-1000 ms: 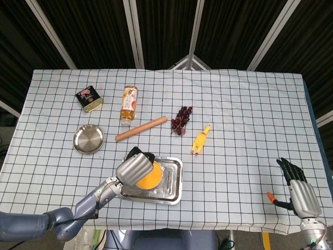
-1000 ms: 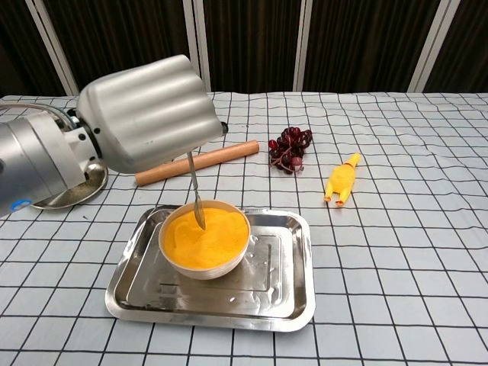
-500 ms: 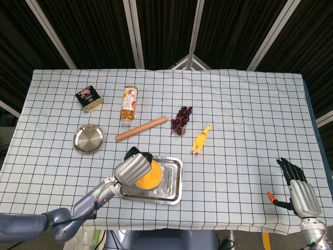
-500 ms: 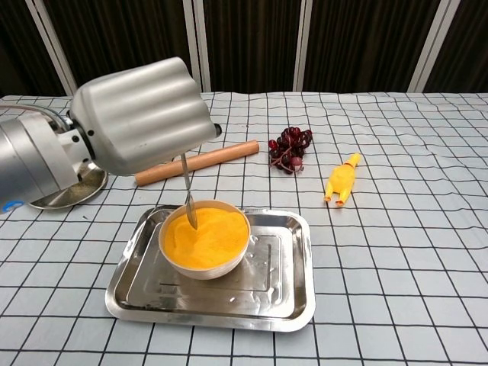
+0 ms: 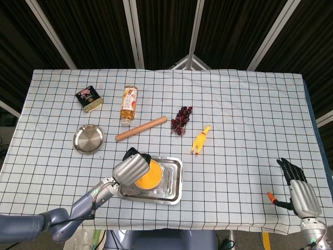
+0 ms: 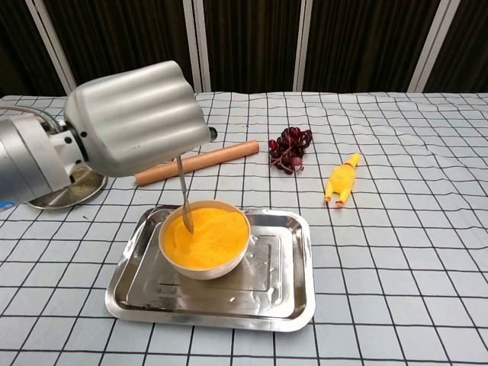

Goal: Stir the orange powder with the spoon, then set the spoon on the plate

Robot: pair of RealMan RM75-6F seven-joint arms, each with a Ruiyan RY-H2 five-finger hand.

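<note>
Tabletop (image 5: 244,104) under white cloth with dark grid; black curtain panels and pale slanted struts behind. Left hand (image 6: 133,114) grips spoon (image 6: 184,200), tip dipped in orange powder (image 6: 207,236) in bowl on steel tray (image 6: 282,293). Plate (image 5: 88,139) well left of tray. Right hand (image 5: 299,190) at tabletop's near right edge, fingers spread, empty.

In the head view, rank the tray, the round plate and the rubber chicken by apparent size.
1. Tray, clearly the largest.
2. Round plate.
3. Rubber chicken, about as long as the plate is wide but much thinner.
</note>
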